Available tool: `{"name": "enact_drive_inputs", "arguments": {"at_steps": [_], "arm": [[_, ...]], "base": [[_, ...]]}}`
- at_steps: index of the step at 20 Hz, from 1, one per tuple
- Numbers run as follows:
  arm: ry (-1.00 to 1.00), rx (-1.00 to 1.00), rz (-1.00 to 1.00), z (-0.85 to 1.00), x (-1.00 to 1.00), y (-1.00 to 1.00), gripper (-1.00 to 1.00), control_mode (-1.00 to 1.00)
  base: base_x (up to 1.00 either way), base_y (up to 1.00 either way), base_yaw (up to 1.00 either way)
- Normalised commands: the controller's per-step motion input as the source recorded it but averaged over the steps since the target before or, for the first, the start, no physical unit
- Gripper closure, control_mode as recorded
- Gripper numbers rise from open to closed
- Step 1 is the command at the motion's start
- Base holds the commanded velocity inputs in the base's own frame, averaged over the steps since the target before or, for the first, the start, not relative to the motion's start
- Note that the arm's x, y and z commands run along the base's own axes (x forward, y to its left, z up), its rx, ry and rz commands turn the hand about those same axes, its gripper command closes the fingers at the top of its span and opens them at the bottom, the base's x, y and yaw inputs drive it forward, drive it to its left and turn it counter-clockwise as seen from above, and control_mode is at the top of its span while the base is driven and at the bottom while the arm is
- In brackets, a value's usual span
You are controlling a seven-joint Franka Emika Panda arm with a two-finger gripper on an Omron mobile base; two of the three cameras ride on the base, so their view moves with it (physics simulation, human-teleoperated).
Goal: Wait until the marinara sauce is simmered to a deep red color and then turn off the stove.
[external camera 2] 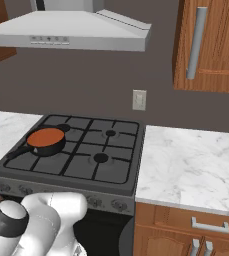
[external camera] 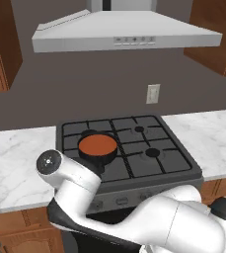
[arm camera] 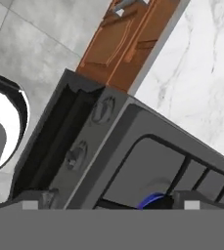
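The marinara sauce is a flat orange-red disc in a small black pan on the front left burner of the stove. The pan's short handle points toward the front left. Small round knobs line the stove's front panel. In the hand view my gripper hovers above the stove's front left corner, open, its fingertips far apart with nothing between them. A blue flame arc glows under a grate just beyond them.
A grey range hood hangs over the cooktop. Marble counter flanks both sides, with wooden drawers below. A wall outlet sits behind, and wooden wall cabinets hang at the right.
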Motion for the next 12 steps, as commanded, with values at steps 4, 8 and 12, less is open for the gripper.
{"name": "enact_drive_inputs", "arguments": {"at_steps": [4,8,12], "arm": [[-0.29,-0.10,0.14,-0.32,-0.10,0.02,-1.00,-1.00],[-0.29,-0.08,0.14,-0.36,-0.07,0.00,-1.00,-1.00],[-0.21,-0.04,0.13,-0.35,-0.01,0.00,-1.00,-1.00]], "base": [[0.00,0.00,0.00],[0.00,0.00,0.00],[0.00,0.00,0.00]]}}
